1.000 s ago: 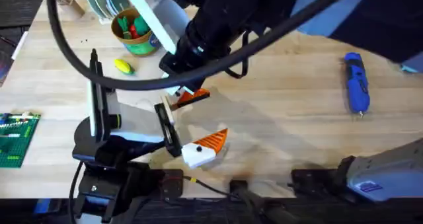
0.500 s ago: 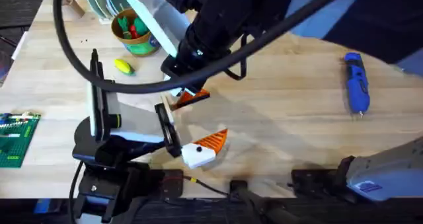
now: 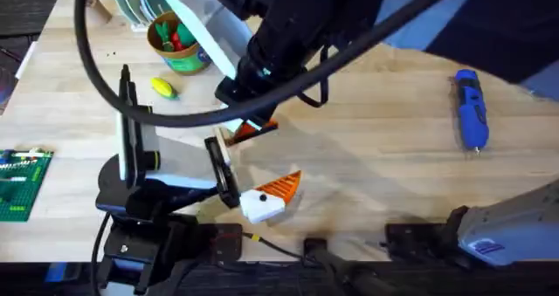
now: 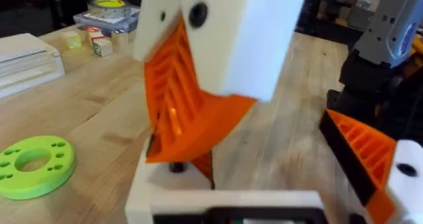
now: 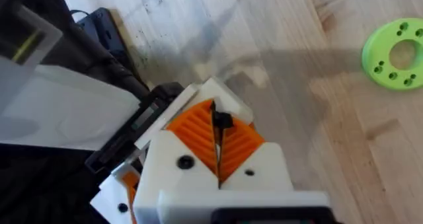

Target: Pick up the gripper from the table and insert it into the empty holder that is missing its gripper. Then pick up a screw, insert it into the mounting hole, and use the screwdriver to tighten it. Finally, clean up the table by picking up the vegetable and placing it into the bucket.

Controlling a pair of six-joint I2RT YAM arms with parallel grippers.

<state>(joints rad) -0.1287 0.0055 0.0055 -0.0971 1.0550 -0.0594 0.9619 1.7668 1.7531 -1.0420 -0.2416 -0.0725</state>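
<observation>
Left gripper [image 3: 258, 161], nearest the bases, is spread wide. One finger carries its ribbed orange pad [image 3: 281, 187], and the other has one too, on its white holder [image 3: 230, 136]. My read is that it's held open and still as a fixture, so the other arm has room to work.

Right gripper [image 3: 249, 121] has reached across and sits right on that holder, fingers pressed together. It looks to be pressing its own orange pads together. A small dark bit shows between the pads; can't tell what it is.

Beyond that, the yellow vegetable [image 3: 163, 88] is on the table just beside the bucket [image 3: 183, 60], not in it. The bucket holds red and green toys.

The blue screwdriver [image 3: 470, 108] lies well apart on the right side of the table, untouched.
</observation>
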